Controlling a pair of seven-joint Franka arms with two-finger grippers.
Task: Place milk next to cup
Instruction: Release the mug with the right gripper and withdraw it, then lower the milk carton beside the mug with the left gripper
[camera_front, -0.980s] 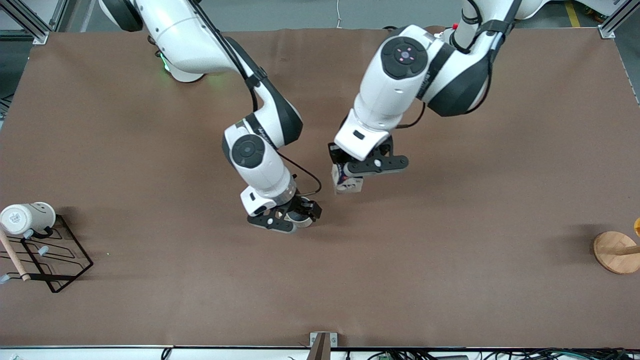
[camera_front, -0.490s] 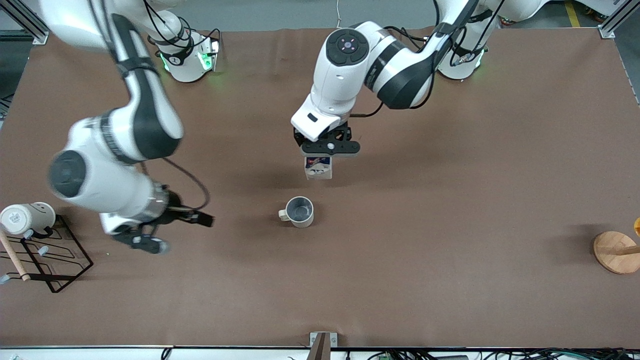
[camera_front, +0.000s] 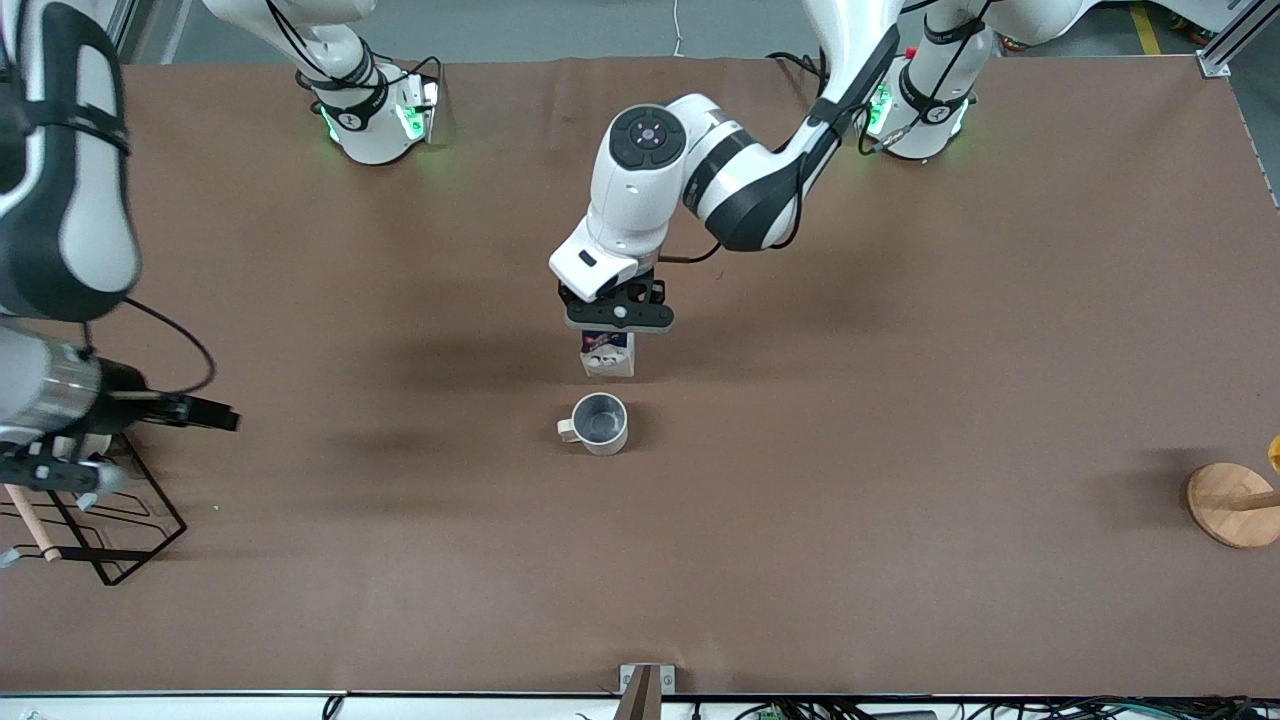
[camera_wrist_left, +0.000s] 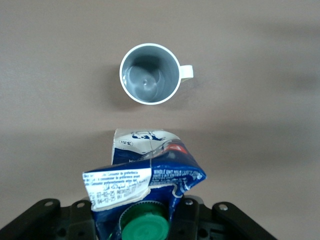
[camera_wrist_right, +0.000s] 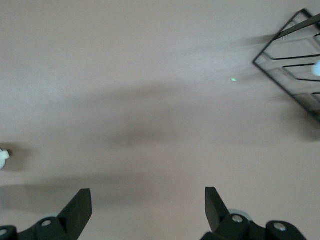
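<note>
Brown cloth covers the table (camera_front: 900, 450), and the task objects sit near its middle. The left hand (camera_front: 617, 318) grips the milk (camera_front: 607, 355) by its crumpled gable top; the left wrist view shows the green cap (camera_wrist_left: 145, 227) between the jaws and the carton body hanging below. The cup (camera_front: 599, 423) stands upright on the table, handle toward the right arm's end, mouth empty.

Change since half a second ago: the left arm has carried the milk closer to the cup. The carton is now just beside the cup, farther from the front camera, with only a narrow strip of cloth between them. Whether the carton base already touches the table cannot be told. Judgement: the task is close to done; what is left is to settle the base, release and lift straight up.

The right hand (camera_front: 45, 470) has pulled away from the centre and is now over bare cloth between the cup and the black wire rack (camera_front: 120, 520) at the right arm's end; its fingers (camera_wrist_right: 80, 210) are spread apart with nothing between them. That arm is still moving away.

Clearances: the cloth around the cup and milk is bare, and the table edges are well apart from both. The wooden stand (camera_front: 1232, 503) at the left arm's end is well apart too. The one tight margin is between carton and cup, so any drift toward the cup risks a knock.
</note>
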